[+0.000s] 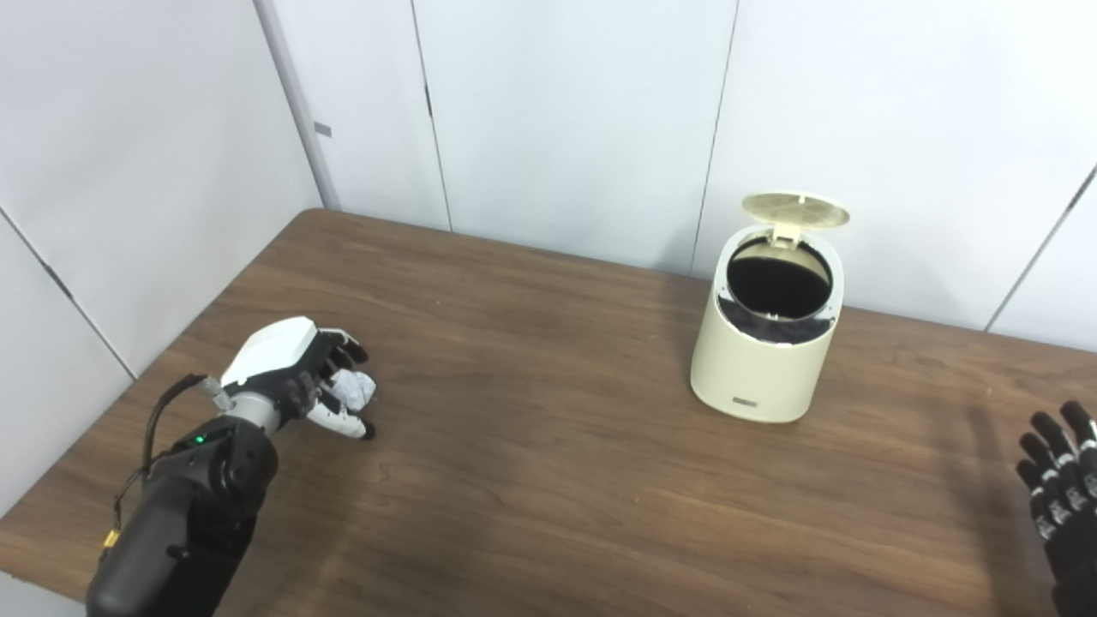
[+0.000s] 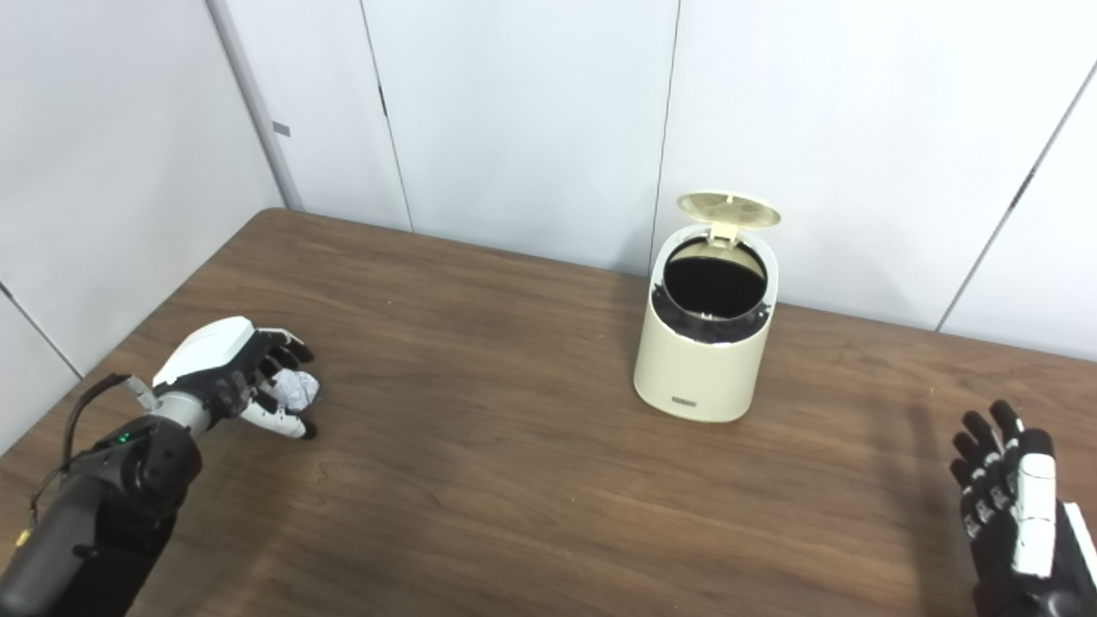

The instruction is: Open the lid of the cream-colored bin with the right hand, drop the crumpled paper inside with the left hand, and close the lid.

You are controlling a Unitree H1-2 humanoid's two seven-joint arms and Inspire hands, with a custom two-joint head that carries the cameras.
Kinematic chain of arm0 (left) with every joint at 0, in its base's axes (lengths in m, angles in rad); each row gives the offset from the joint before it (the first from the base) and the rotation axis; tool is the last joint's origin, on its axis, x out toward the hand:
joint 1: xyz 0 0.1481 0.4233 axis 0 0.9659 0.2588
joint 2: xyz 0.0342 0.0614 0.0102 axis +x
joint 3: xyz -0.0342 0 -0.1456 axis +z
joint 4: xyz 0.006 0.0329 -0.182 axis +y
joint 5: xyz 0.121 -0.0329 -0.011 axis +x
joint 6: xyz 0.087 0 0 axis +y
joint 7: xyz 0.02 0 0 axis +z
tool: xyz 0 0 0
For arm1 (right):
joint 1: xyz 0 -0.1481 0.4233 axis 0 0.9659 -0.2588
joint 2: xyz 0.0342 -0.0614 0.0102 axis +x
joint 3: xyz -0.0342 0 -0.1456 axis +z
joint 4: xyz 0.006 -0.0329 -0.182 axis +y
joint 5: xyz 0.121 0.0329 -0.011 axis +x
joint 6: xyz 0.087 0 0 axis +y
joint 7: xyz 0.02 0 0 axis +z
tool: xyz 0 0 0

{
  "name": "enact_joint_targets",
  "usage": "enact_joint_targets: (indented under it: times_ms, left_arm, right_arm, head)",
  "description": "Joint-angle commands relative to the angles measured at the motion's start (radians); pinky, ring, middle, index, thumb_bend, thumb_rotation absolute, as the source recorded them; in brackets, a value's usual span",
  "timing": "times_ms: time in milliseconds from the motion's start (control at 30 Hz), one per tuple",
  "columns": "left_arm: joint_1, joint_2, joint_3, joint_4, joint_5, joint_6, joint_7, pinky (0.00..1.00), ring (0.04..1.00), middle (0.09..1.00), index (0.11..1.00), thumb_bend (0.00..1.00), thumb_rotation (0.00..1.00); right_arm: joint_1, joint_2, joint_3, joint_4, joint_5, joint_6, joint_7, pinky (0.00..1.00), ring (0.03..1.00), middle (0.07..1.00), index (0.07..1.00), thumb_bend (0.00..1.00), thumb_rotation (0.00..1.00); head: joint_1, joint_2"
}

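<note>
The cream-colored bin [image 1: 765, 343] stands upright on the far right part of the brown wooden worktop [image 1: 548, 480], close to the white wall panels [image 1: 566, 111]. Its round lid [image 1: 795, 210] is raised on the rear hinge and stands tilted back above the rim, leaving the dark opening fully exposed.

The left hand [image 2: 236, 377] is low over the near left part of the worktop, well apart from the bin. The crumpled paper [image 2: 294, 390] sits inside this hand: the dark fingers [image 2: 278, 347] curl over the top and far side of the ball, while the white thumb lies beneath and in front of it. The fingers are only partly closed around the paper, and part of the ball shows between them and the thumb. Whether the paper or the thumb tip touches the worktop cannot be told from either view.

The right hand [image 2: 1016, 514] is at the near right edge, partly cut off by the frame, palm side turned inward. Its fingers [image 2: 977, 446] point upward, spread apart, and hold nothing. It is well apart from the bin and touches neither the lid nor the body.
</note>
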Motion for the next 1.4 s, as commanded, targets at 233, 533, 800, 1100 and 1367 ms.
enact_joint_targets:
  times_ms: [233,533,800,1100,1367]
  left_arm:
    - [-0.043,0.014,0.009,0.016,-0.001,0.011,0.011,0.43,0.499,0.561,0.562,0.64,0.02]
    - [-0.046,0.019,0.002,0.031,0.002,0.009,0.024,0.5,0.556,0.554,0.468,0.51,0.0]
    - [-0.058,-0.01,0.03,0.023,0.032,0.011,-0.033,0.4,0.407,0.496,0.499,0.5,0.0]
    - [-0.049,-0.011,0.034,0.008,0.017,0.011,-0.037,0.41,0.411,0.498,0.495,0.5,0.0]
    - [-0.032,0.006,0.017,-0.025,-0.02,-0.024,0.032,0.38,0.388,0.491,0.502,0.5,0.0]
  right_arm:
    - [-0.014,-0.01,-0.008,-0.027,0.007,-0.023,0.005,1.0,0.985,0.967,0.992,0.51,1.0]
    - [-0.016,-0.006,-0.015,-0.024,0.019,-0.018,0.002,1.0,0.977,0.967,0.993,0.52,1.0]
    - [-0.015,-0.009,-0.019,-0.035,0.021,-0.009,0.001,1.0,0.96,0.946,0.981,0.52,1.0]
    - [-0.013,-0.012,-0.014,-0.034,0.009,-0.011,0.001,1.0,0.949,0.942,0.978,0.54,1.0]
    - [-0.013,-0.008,-0.012,-0.021,0.012,-0.021,0.007,1.0,0.964,0.951,0.992,0.51,1.0]
  head:
    - [0.002,0.003]
    - [0.0,0.004]
    - [-0.002,0.006]
    - [-0.005,0.006]
    - [-0.013,0.006]
